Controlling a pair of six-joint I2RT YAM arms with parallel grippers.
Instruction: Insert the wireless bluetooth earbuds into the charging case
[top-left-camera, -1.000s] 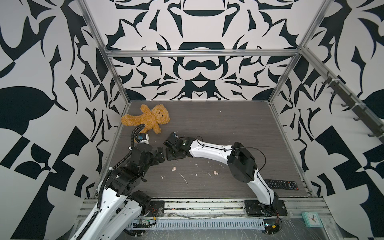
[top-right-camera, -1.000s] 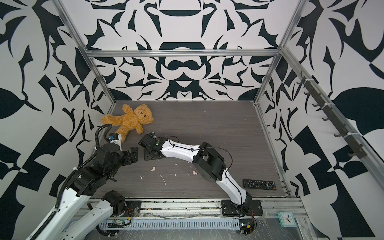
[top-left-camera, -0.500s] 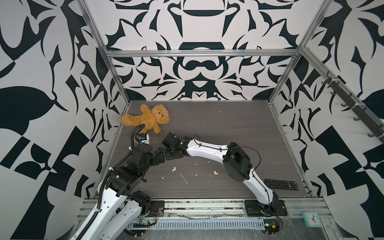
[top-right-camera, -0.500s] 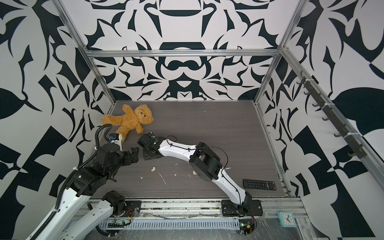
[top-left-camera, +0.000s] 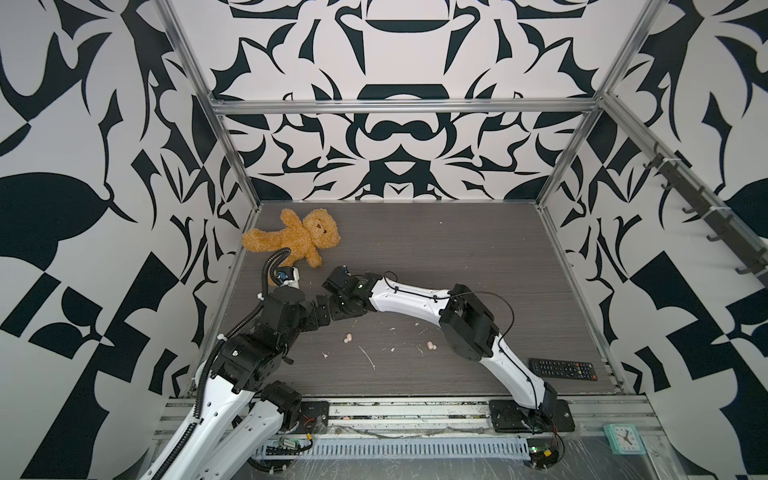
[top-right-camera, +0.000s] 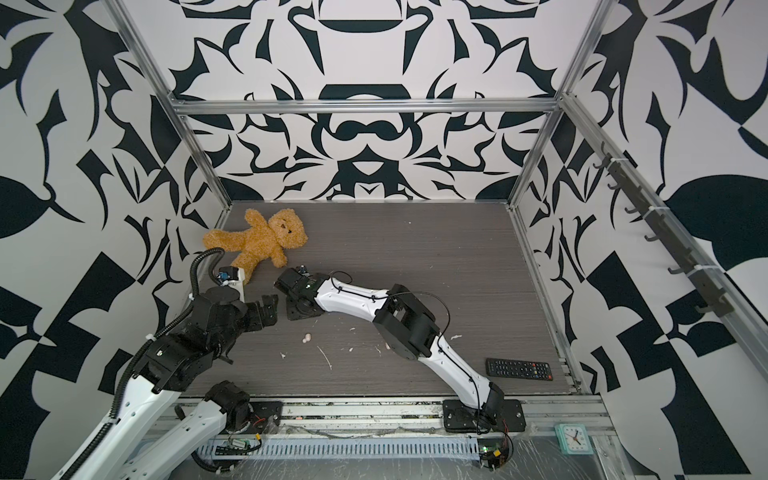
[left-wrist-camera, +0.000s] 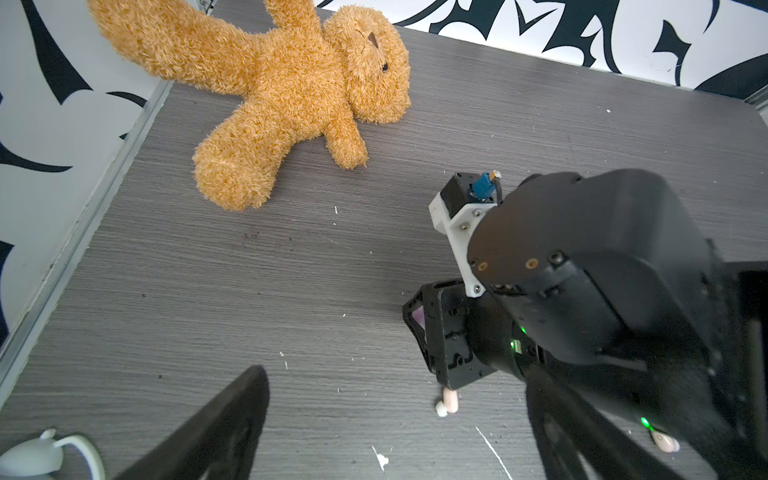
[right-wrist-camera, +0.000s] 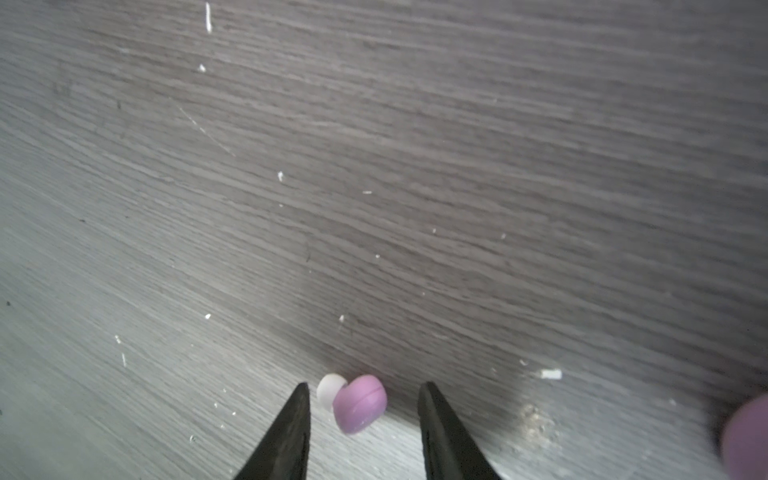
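While the remote (top-left-camera: 561, 369) lies at the near edge of the worktop (top-left-camera: 457, 257), about as far from the teddy bear (top-left-camera: 299, 239) as anything gets, a peach earbud (top-left-camera: 348, 338) and a second peach earbud (top-left-camera: 431, 345) rest loose closer to the bear. Closer again, just short of the bear's legs, the right jaws stand partly open astride a lilac earbud (right-wrist-camera: 359, 405), a gap on either side, gripping nothing; a lilac blur (right-wrist-camera: 744, 436) sits near it. The left jaws face them, spread wide and empty. This looks like the pick-up step: next comes a square, gentle close on a small round bud that could squirt away. A pale rounded thing (left-wrist-camera: 41, 453) may be the charging case; that cannot be told.
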